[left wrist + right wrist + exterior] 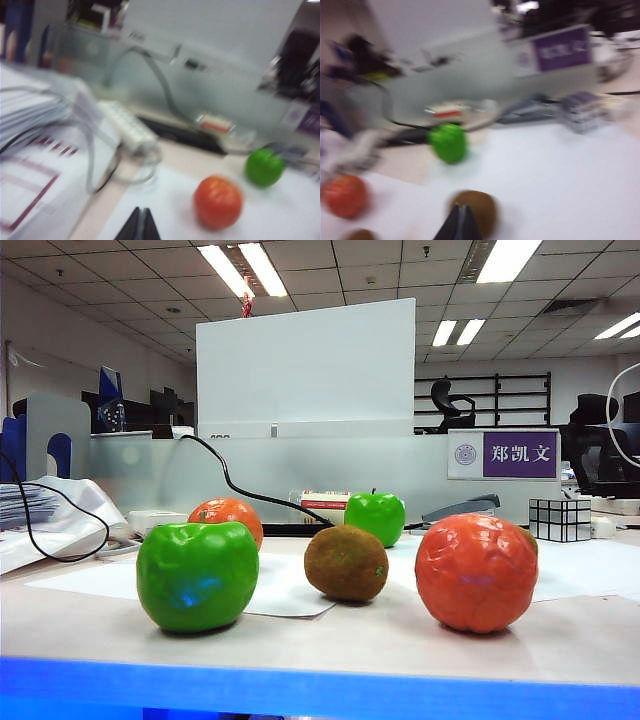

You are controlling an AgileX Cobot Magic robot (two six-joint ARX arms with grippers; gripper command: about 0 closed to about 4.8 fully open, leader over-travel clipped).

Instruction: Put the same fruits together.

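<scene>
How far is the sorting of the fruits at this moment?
Nothing looks done yet. In the exterior view the near green apple, far green apple, near orange and far orange lie apart, with a kiwi between them. Nothing is in hand: the left gripper and right gripper are shut and empty. All pairing is left.

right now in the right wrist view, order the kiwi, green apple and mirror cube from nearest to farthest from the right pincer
1. Kiwi: nearest, just beyond the shut right pincer tips.
2. Green apple: farther back, near the desk's rear clutter.
3. Mirror cube: farthest, off to the side by the partition.
</scene>
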